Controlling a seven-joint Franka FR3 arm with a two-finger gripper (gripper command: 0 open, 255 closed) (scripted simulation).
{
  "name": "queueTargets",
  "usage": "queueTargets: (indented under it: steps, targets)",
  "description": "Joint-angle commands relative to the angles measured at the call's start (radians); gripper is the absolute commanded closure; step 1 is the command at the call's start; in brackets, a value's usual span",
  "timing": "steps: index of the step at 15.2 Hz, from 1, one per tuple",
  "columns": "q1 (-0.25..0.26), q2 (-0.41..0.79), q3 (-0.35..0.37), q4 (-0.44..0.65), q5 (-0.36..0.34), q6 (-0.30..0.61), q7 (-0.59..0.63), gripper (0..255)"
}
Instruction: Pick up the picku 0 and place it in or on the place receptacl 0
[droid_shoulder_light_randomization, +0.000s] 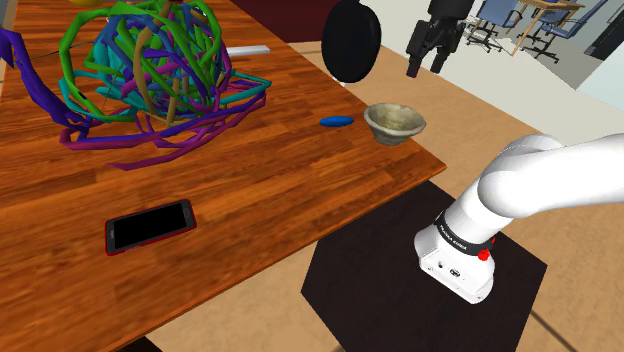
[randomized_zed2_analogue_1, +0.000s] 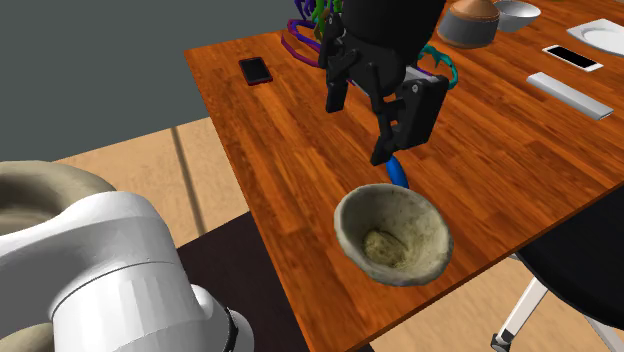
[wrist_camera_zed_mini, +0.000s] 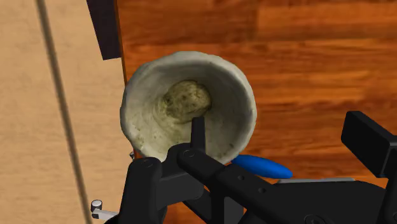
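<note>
A: Item: gripper (randomized_zed2_analogue_1: 356, 132), released, nothing held, poised above the bowl (randomized_zed2_analogue_1: 345, 215). Blue piece (randomized_zed2_analogue_1: 399, 172)?
B: Found on table (randomized_zed2_analogue_1: 290, 130), just beside bowl. Risk: bowl may be struck during descent.

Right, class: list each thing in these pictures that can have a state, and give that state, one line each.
gripper: open, holding nothing, raised above the table.
bowl: upright on the table, near its edge.
blue object: lying flat beside the bowl, not held, not in it.
phone: face up, screen dark.
</note>
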Motion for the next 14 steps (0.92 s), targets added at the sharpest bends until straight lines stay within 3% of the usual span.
queueTargets:
  steps: [1,7,14]
  targets:
    - [0.0,0.0,0.0,0.0,0.0,0.0,0.0,0]
    - [0.082,0.23,-0.153,0.036,-0.008,0.13,-0.347,0]
    - [0.18,0.555,-0.268,0.165,0.063,0.216,-0.758,0]
